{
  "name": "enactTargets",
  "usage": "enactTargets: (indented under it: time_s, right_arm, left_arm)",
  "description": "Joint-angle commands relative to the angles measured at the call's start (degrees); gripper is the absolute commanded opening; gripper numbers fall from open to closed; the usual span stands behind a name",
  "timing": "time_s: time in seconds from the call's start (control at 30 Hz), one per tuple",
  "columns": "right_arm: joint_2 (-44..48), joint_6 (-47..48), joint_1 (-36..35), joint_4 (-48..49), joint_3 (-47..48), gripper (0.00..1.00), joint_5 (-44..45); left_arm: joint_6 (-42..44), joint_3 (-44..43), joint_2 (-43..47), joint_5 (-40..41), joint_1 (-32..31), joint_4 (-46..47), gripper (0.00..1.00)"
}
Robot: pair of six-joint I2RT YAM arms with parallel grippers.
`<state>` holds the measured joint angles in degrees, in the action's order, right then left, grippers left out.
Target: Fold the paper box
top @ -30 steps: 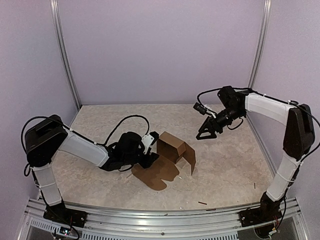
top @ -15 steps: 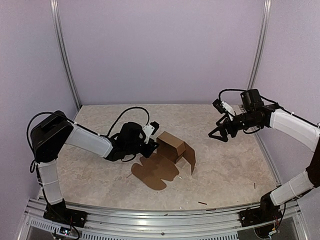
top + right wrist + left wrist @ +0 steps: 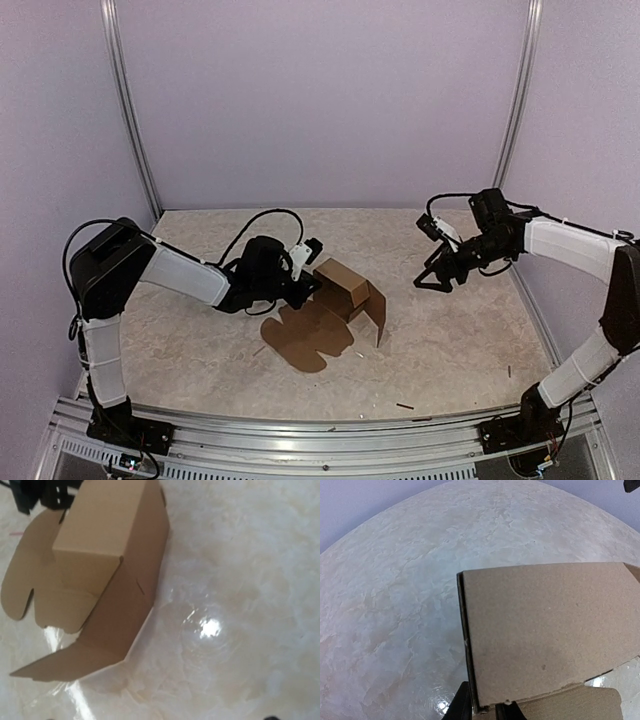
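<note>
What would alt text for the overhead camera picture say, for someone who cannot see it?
A partly folded brown paper box sits on the table, its unfolded rounded flaps lying flat toward the camera. The left gripper meets the box's left edge, while the right gripper hangs open, well apart on the right.

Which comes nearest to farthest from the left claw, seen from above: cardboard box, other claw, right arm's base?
1. The paper box, right at the left claw.
2. The right claw, across to the right.
3. The right arm's base, near-right corner.
</note>
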<state>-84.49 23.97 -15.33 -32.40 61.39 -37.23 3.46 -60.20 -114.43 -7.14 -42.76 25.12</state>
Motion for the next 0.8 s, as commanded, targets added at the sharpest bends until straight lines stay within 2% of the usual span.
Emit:
enactTargets:
  time_s: [0.0,0.2,0.47,0.57,0.77]
  right_arm:
    - [-4.19,-0.83,0.18,-0.81,4.45,0.84,-0.56]
    - [-20.17,-8.51,-3.33,-2.54,23.62,0.74,-3.02]
    - [-42.71,-11.23,-12.48,-14.59,53.46,0.81,-8.1]
    - [-46.48,-12.11,-14.78,-14.89,58.51,0.83,-6.87]
    - [-49.82,-12.47,-16.66,-15.46,60.44,0.84,-4.62]
  left_arm:
    - [0.33,-2.01,-0.42,-2.01,0.31,-0.43,0.16]
    - [-0.85,0.08,-0.92,-1.89,0.27,2.45,0.17]
    - [-0.65,3.86,0.27,-1.71,0.31,6.18,0.17]
    - [-0.59,4.08,0.2,-1.84,0.41,6.14,0.17]
    - [-1.2,4.99,0.46,-3.1,1.07,7.13,0.16]
